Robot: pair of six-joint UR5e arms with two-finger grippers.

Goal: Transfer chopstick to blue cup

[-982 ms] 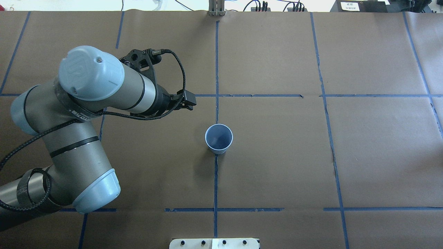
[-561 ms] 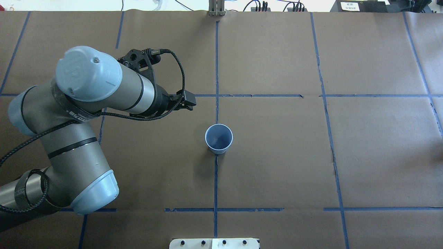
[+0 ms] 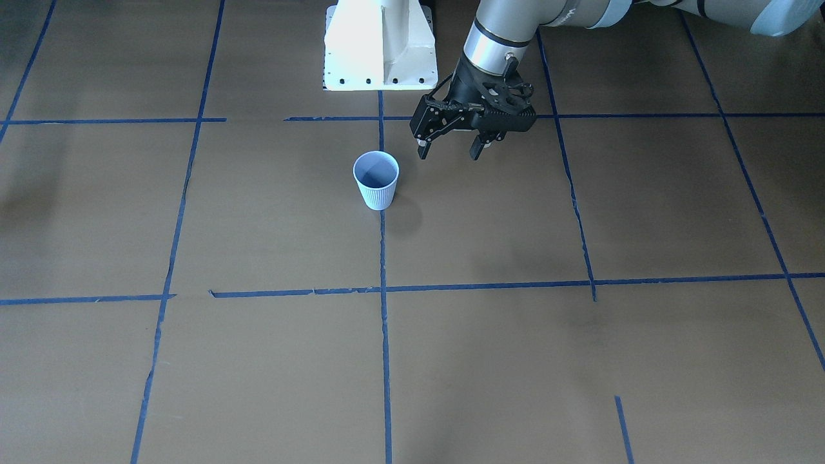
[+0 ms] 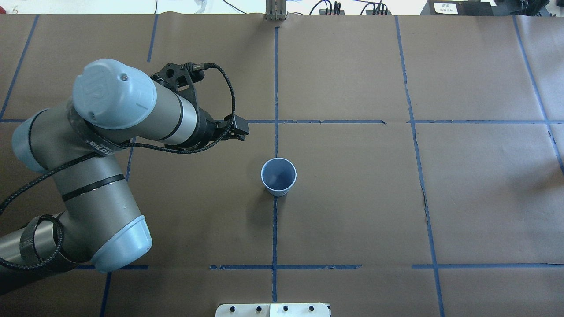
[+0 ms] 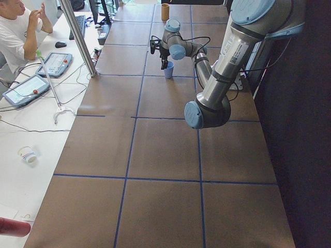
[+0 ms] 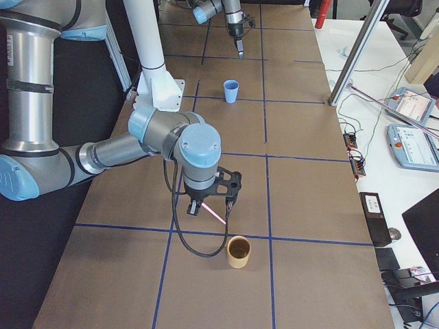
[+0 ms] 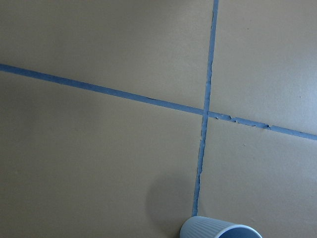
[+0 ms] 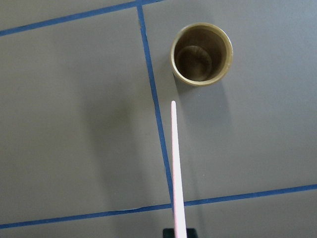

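Right tool (image 6: 211, 208) grips the chopstick (image 8: 177, 168) — tip near a brown cup (image 8: 201, 53).

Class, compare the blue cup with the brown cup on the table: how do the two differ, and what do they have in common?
The blue cup is pale blue with fine vertical ribs; the brown cup is brown and looks smooth. The blue cup stands on a tape line; the brown cup stands beside one. Both stand upright and empty.
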